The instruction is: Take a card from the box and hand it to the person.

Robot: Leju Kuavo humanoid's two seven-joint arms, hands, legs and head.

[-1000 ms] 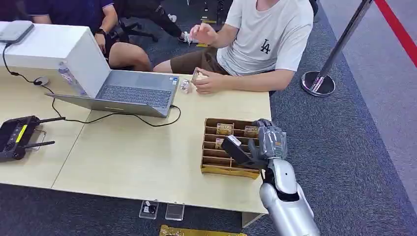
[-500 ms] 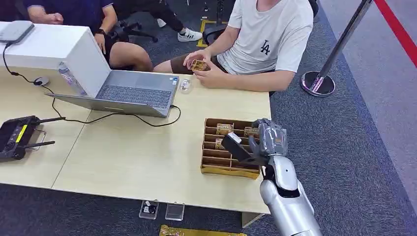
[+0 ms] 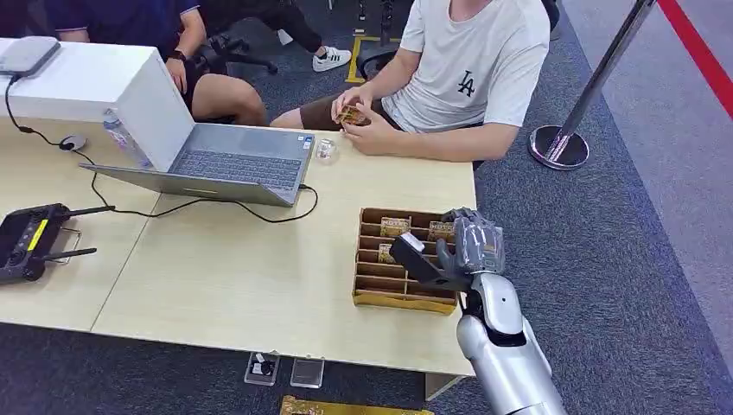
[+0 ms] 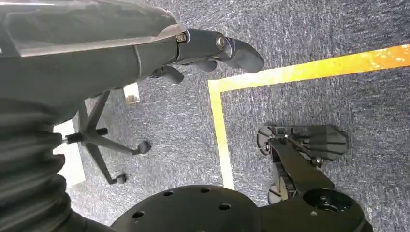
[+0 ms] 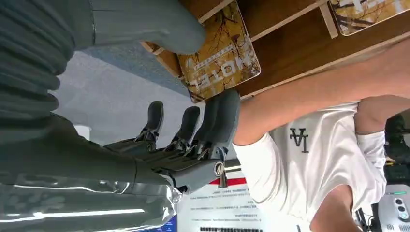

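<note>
Over at the near right corner of the pale wooden table (image 3: 242, 268), the robot's right hand (image 3: 471, 246) hangs above the brown slotted cardboard box (image 3: 404, 258), at its right end. From the wrist camera its thick grey thumb (image 5: 159, 29) and dark fingers (image 5: 220, 116) stand apart on either side of a yellow-brown card printed "HOTEL" (image 5: 220, 65), which sits upright in a slot at the box's edge; whether either touches the card I cannot tell, and nothing is gripped. More cards of the same kind stand in the far slots (image 3: 396, 226).

Across the table a seated person in a white T-shirt (image 3: 471, 69) holds one such card in both hands (image 3: 353, 115) at the far edge. A grey open laptop (image 3: 233, 164) sits to the person's side, its black cable trailing over the tabletop.

The left hand (image 4: 212, 48) hangs over grey carpet with a yellow floor line, fingers loosely curled, holding nothing.
</note>
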